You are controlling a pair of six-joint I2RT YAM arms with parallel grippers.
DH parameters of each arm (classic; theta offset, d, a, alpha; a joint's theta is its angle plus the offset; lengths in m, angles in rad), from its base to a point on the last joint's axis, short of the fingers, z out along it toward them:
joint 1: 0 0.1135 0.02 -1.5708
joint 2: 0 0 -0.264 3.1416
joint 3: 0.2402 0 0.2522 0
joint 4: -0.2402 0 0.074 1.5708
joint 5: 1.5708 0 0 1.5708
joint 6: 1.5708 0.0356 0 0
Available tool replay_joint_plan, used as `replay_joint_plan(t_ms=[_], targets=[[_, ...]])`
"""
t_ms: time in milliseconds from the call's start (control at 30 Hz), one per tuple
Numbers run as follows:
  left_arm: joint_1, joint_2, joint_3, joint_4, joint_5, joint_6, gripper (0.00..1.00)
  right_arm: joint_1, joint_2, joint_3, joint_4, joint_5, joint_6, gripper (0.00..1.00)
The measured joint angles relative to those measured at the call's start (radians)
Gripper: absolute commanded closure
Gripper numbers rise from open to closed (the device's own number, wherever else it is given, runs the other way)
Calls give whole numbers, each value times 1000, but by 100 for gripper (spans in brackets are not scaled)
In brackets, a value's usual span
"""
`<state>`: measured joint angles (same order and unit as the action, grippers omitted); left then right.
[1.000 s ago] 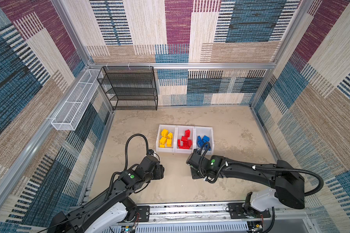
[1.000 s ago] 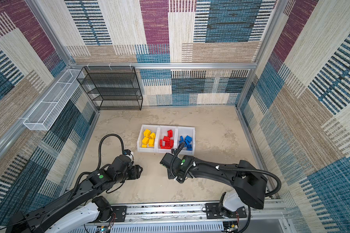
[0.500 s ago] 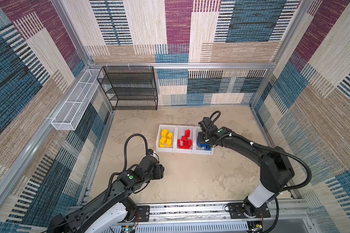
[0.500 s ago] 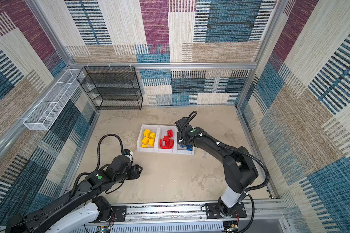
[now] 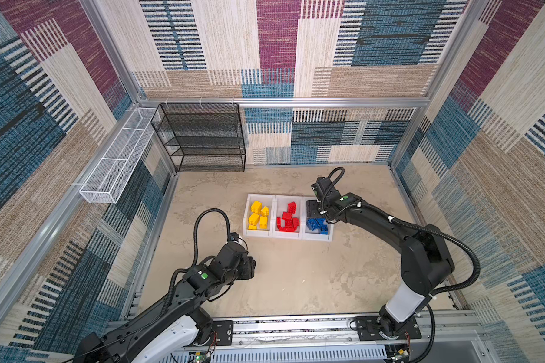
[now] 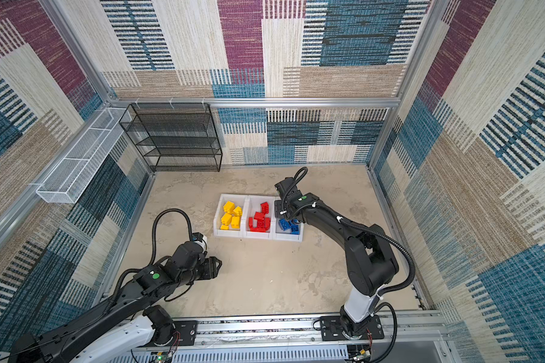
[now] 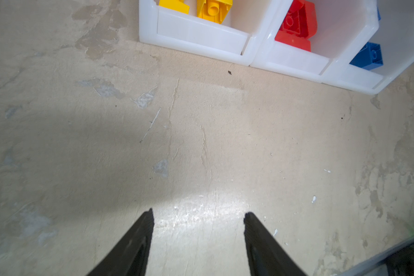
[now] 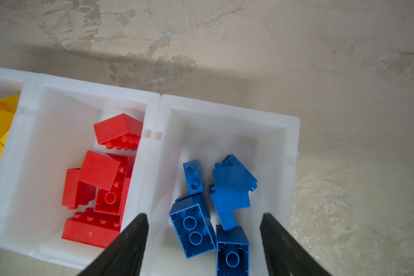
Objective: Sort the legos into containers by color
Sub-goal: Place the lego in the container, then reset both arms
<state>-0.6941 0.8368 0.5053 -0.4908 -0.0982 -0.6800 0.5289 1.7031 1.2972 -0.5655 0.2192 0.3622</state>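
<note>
Fingers (image 8: pixel 129 248) of the right gripper (image 8: pixel 204 216) (black, tapered) spread above blue legos (image 8: pixel 232 188).

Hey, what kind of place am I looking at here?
Probably a robot test cell: left arm and right arm mounted on a metal rail, patterned fabric walls in an aluminium frame, white bins of sorted bricks.

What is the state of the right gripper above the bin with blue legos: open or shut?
Open. The right gripper shows its jaws spread apart, gripping nothing; blue legos lie below.
</note>
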Motion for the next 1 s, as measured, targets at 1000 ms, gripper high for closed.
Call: replay_joint_plan(t_ms=[1000], targets=[[296, 160, -37, 580, -326, 580, 16, -247, -656, -682, 580, 138, -158, 0]])
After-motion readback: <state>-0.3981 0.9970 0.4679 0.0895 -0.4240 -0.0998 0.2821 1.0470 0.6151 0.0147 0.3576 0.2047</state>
